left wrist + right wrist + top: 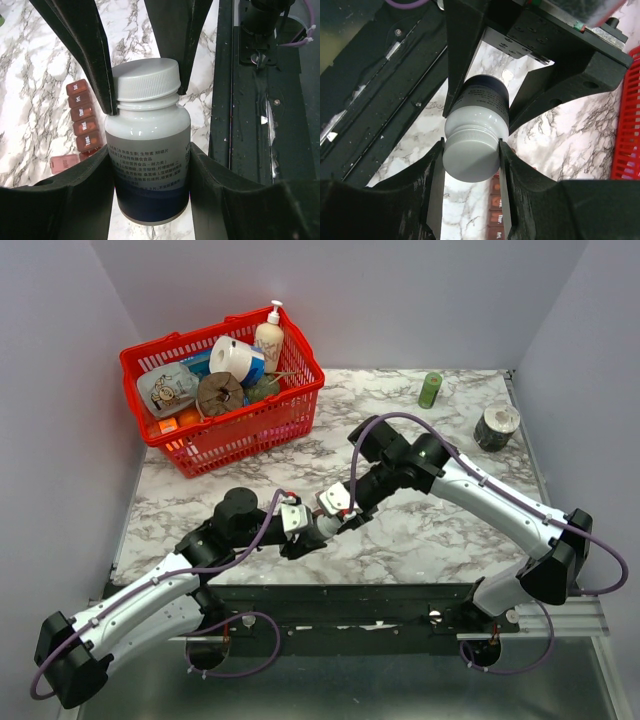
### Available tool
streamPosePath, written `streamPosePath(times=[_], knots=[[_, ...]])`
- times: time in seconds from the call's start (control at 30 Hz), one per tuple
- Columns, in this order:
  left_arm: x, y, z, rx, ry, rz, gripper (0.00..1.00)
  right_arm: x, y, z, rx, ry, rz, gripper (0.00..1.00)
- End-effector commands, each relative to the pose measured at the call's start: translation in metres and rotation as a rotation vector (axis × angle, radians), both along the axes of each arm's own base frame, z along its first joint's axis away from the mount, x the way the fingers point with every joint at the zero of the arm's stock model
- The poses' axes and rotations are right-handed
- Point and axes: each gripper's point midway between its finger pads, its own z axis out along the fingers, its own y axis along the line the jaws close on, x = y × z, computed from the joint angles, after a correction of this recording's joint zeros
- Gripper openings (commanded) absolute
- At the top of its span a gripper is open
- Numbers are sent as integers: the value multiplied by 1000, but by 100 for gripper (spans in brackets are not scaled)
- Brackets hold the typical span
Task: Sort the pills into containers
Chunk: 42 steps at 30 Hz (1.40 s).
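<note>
Mid-air over the near edge of the bench (440, 530), about its middle: a bottle (148, 125) shared between two grips. Clamped round the body by the left gripper (148, 172), one finger (90, 185) on either side. Pinched at the cap (146, 80) by the right gripper (470, 162), pads (436, 185) pressed to the ribbed wall from both sides. Lying with the long axis from one wrist toward the other, base toward the left arm (140, 600), cap toward the right arm (490, 495). Reads as the uncapping step: a twist about that axis, with the body held fast. No pills to be seen anywhere, so sorting not yet begun.

Below and just beside the bottle, flat on the bench: the containers (82, 117), a red-brown strip with its long axis roughly in line with the bottle's. Closed along most of the row, with what looks like one lid (64, 162) flipped open at the end nearest the left wrist. Seen again under the cap from the right wrist; hidden beneath the grippers from above. Near both grippers; probably for the left, holding the body, to tip over the open cell once the cap is off.

Reaching in low from the near left corner with the left arm, forearm stretched. Folded at the elbow over the right half with the right arm, wrist turned back toward the near edge. Worth watching: a slipping cap, or a bottle turning within the left grip.
</note>
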Motion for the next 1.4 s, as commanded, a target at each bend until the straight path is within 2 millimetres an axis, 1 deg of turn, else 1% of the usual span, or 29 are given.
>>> streamPosePath(times=[0.0,0.1,0.2,0.3,0.33,0.4,0.53,0.6,0.7,0.73,0.77,0.8,0.87,0.93,0.97,1.0,1.03,1.1,1.13,1.2,1.3,1.37], knots=[[-13,-5,-5,-15,6,-82,0,-12,5,2,53,0,84,32],[-13,-7,1,-33,-1,-90,0,-13,6,7,71,4,80,32],[-16,-6,-4,-21,8,-105,0,-6,6,20,79,-44,63,33],[-18,-6,-4,-21,10,-113,0,1,4,28,78,-77,49,34],[-18,-6,-3,-23,11,-111,0,6,3,26,66,-97,35,33],[-18,-5,-2,-29,14,-107,0,7,2,27,55,-93,18,34],[-23,-5,-2,-36,22,-120,0,-4,-1,28,64,-42,30,36],[-23,-4,-4,-30,23,-121,0,-4,-2,25,50,-22,15,37],[-21,-3,-12,0,28,-111,0,-13,-3,22,53,40,22,40],[-20,-2,-13,6,27,-110,0,-20,-2,22,65,81,39,40],[-20,-2,-13,8,22,-110,0,-24,-2,18,65,100,47,40],[-19,-3,-11,7,16,-113,0,-24,-2,10,58,108,49,39],[-21,-3,-9,9,24,-121,0,-11,-1,2,37,71,-12,38],[-23,-5,-6,-2,30,-135,0,1,-3,0,31,9,-44,38],[-24,-5,-4,-8,31,-142,0,4,-3,2,33,3,-57,38],[-26,-5,-5,-8,38,-153,0,8,-4,6,34,8,-74,38],[-27,-4,-8,3,48,-150,0,7,-2,17,61,23,-68,38],[-23,-2,-11,20,37,-131,0,10,-4,28,77,33,-86,38],[-23,-1,-14,30,42,-121,0,11,-5,37,91,33,-97,38],[-22,1,-15,34,34,-113,0,13,-8,40,95,53,-108,39],[-19,3,-13,31,19,-93,0,5,-10,34,70,122,-111,39],[-14,6,-15,48,11,-60,0,10,-15,22,17,168,-175,38]])
